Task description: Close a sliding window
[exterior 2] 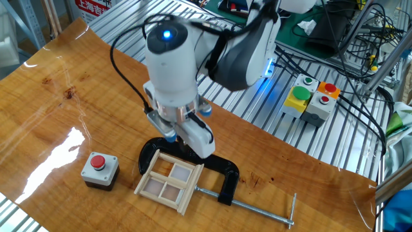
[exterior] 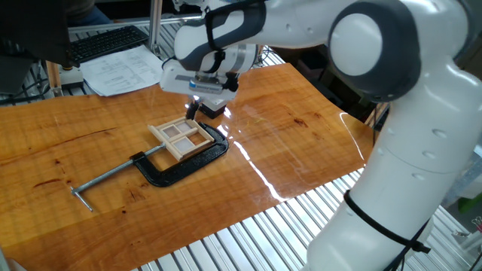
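The sliding window (exterior: 181, 135) is a small pale wooden frame with several panes. It lies flat on the table inside the jaw of a black C-clamp (exterior: 184, 164). In the other fixed view the window (exterior 2: 168, 182) sits just in front of the clamp's back bar. My gripper (exterior: 197, 106) points down, low over the window's far edge, and its fingers look closed together and empty. In the other fixed view the gripper (exterior 2: 182, 147) is just behind the window, over the clamp bar, with its tips partly hidden by the white wrist mount.
A small grey and black box with a red button (exterior 2: 100, 169) stands left of the window; in one fixed view it is mostly hidden behind the gripper. The clamp's long screw rod (exterior: 109, 177) runs across the table. Papers and a keyboard (exterior: 105, 41) lie beyond the table's far edge.
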Available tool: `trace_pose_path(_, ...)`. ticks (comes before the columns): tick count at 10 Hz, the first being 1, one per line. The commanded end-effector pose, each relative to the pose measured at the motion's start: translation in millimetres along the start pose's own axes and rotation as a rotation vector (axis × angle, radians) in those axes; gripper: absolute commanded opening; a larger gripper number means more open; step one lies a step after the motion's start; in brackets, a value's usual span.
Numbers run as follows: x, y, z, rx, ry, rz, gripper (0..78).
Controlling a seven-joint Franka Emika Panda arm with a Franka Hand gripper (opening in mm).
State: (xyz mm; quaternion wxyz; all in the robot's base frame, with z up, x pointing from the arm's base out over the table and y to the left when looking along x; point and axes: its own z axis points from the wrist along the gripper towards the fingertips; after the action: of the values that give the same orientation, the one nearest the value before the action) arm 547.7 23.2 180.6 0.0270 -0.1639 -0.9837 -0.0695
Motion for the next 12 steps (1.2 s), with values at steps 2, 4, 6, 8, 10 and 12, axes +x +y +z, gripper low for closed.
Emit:
trace_pose_path(2,-10.5,1.0,22.3,-0.004,-0.009,-0.015,0.0)
trace_pose_path(4,-14.5,1.1,32.7,-0.005,-0.008,-0.019,0.0)
trace_pose_path(6,-15.0,0.6,40.1,-0.002,-0.01,-0.023,0.0)
trace_pose_path(8,-16.9,-1.7,56.1,-0.004,-0.015,-0.035,0.0)
trace_pose_path(10,-17.7,-1.5,63.3,-0.004,-0.014,-0.037,0.0)
trace_pose_path(12,-17.7,-1.5,69.4,-0.012,-0.006,-0.04,0.0)
